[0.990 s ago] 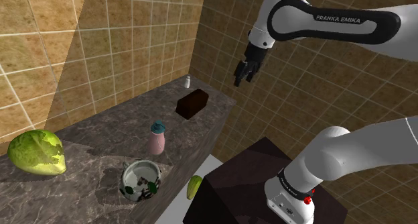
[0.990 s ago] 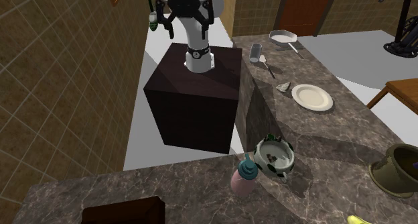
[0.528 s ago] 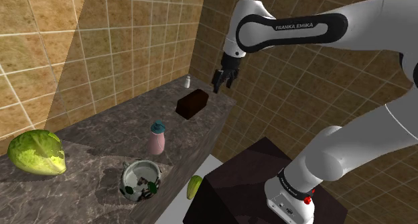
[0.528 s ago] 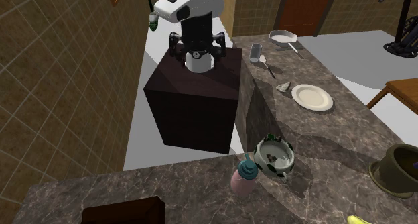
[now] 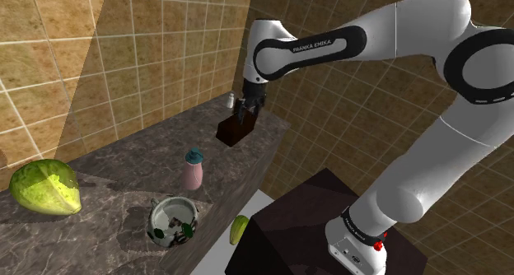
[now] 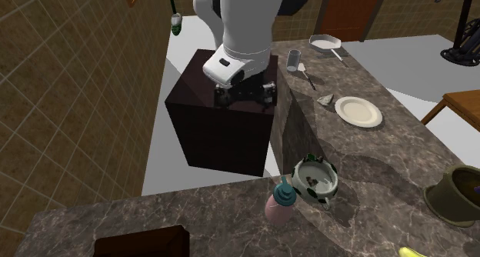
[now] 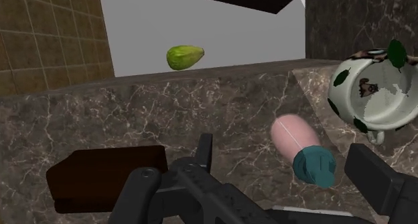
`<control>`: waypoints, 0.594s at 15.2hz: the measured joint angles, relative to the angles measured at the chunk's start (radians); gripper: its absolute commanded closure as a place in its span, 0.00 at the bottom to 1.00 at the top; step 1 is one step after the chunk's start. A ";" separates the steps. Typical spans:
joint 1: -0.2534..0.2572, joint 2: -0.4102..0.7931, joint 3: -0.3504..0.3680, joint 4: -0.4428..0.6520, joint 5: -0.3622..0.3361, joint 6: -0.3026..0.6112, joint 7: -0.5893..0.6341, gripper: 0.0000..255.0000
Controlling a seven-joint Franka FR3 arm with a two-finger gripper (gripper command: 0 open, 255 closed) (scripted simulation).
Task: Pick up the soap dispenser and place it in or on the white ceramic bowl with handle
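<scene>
The arm (image 5: 428, 174) is raised from the stand (image 5: 305, 220) at the shoulder view's lower right. It is bent at a high elbow near that view's upper right corner and stretched from there toward the left, with the lettered forearm held nearly level. At the wrist the hand is turned steeply downward, so that the gripper (image 5: 243, 115) is hung in the air off to the side of the dark brown box (image 5: 232, 132) at the far end of the dark marble counter (image 5: 123, 162). In the second exterior view the arm is seen from the front, leaned out over the stand toward the counter.

The jaws are released: in the wrist view the two black fingers (image 7: 205, 151) are spread wide apart and nothing is clasped by them.

The soap dispenser (image 5: 194, 170), pink with a teal pump cap, is stood upright on the counter between the box and the bowl (image 5: 173, 221). It is placed near the bowl and well apart from the gripper. In the wrist view it is framed in the gap between the fingers, but it is touched by neither. The bowl, white with dark green and brown patches, is set near the counter's edge.

A lettuce (image 5: 45, 187) is laid on the counter at the shoulder view's left, and a green fruit (image 5: 239, 229) is seen on the grey floor (image 5: 216, 262) beside the stand.
</scene>
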 measured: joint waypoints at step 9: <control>0.064 0.365 0.020 0.264 -0.081 0.041 0.079 0.00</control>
